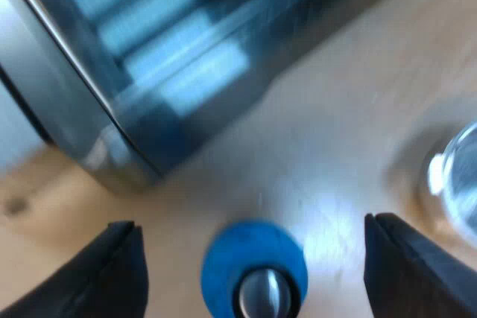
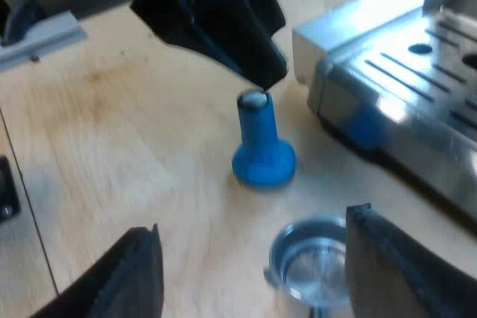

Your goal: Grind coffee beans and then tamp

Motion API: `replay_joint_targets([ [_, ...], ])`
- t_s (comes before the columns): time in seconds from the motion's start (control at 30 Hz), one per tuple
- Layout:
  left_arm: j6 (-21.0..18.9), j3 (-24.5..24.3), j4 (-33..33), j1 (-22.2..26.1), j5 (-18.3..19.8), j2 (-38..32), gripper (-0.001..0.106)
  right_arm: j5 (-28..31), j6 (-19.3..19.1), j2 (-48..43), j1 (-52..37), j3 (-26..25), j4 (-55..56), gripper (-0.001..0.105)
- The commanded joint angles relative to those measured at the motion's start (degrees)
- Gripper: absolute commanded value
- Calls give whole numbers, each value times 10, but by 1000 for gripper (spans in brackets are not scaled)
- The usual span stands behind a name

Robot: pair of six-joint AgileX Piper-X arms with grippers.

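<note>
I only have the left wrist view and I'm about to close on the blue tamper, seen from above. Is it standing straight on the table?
Observer: Yes. The blue tamper with a metal top stands upright on its wide base on the light wooden table, under the left gripper.
Operator: And the shiny round thing nearby?
Observer: That is the round metal holder, lying apart from the tamper; its bowl looks bare, no grounds.
Operator: Where is the other arm?
Observer: The right gripper hovers open near the holder.
</note>
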Motion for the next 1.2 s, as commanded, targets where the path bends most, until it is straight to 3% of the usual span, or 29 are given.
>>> replay_joint_targets([
  [0.03, 4, -31, 23, 0, -6, -43, 64, -1, 0, -5, 1, -25, 10, 55],
  [0.27, 4, -90, 61, 0, -6, -127, 64, -1, -3, -5, 1, -115, 168, 55],
  [0.53, 4, -141, 96, 0, -6, -174, 64, 2, -1, -4, 1, -237, 307, 55],
  [0.67, 3, -168, 124, 0, -6, -178, 64, 69, 16, -4, 0, -312, 404, 55],
  [0.9, -21, -184, 143, 0, -6, -178, 64, 214, 15, -5, -10, -376, 495, 55],
  [1.0, -42, -184, 146, 0, -6, -178, 64, 197, 15, -5, -42, -387, 525, 55],
  [1.2, -57, -184, 146, 0, -6, -178, 64, 100, 24, -18, -142, -386, 545, 55],
])
